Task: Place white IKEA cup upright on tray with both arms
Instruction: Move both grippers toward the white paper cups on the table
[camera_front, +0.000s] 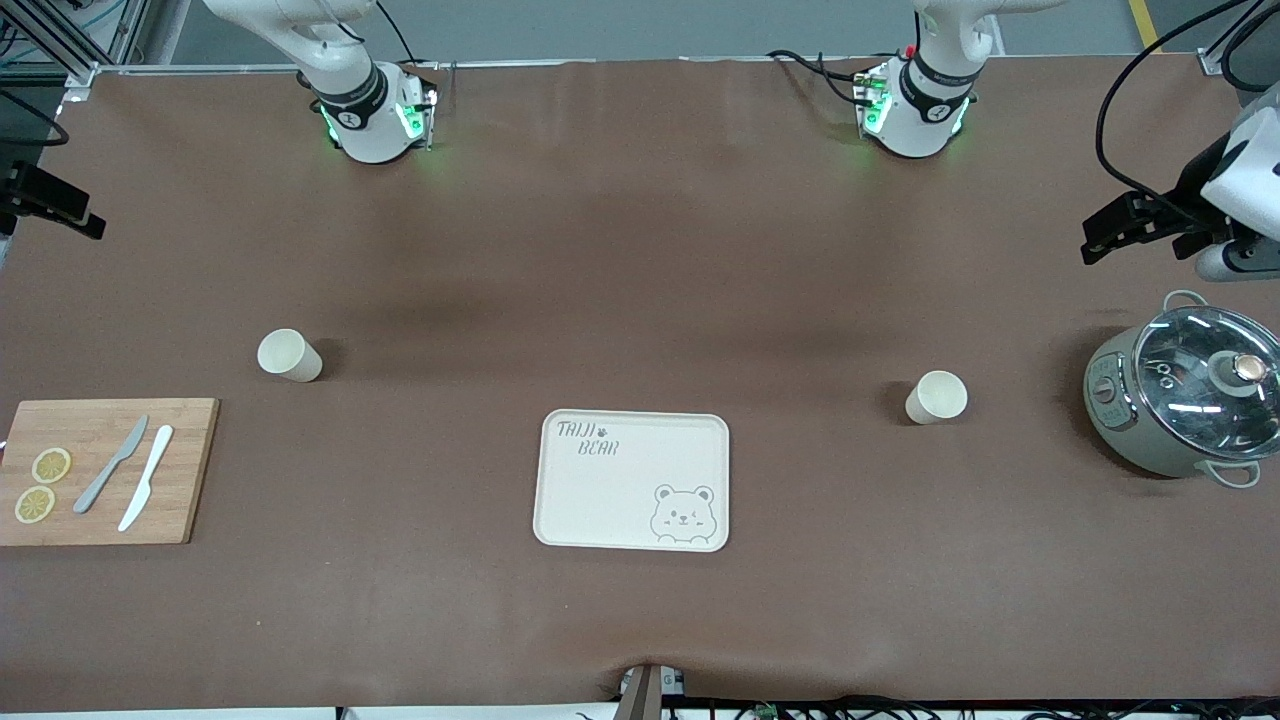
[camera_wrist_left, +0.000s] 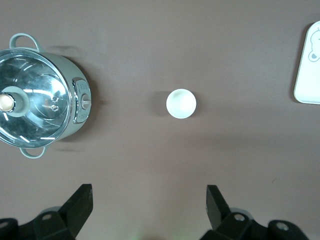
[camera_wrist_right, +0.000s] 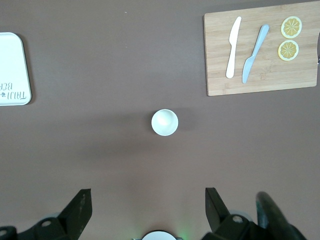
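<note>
Brown tabletop lies under both spread, empty claws: left claw (camera_wrist_left: 148, 207), right claw (camera_wrist_right: 148, 209).

We see a wooden cutting board (camera_front: 105, 470) on the brown desk (camera_front: 640, 250) at the right arm's end. On it lie two lemon slices (camera_front: 42, 485), a grey knife (camera_front: 110, 464) and a white knife (camera_front: 146, 477), side by side. At the left arm's end stands a pale green pot (camera_front: 1175, 405) with a glass lid (camera_front: 1208, 372).
</note>
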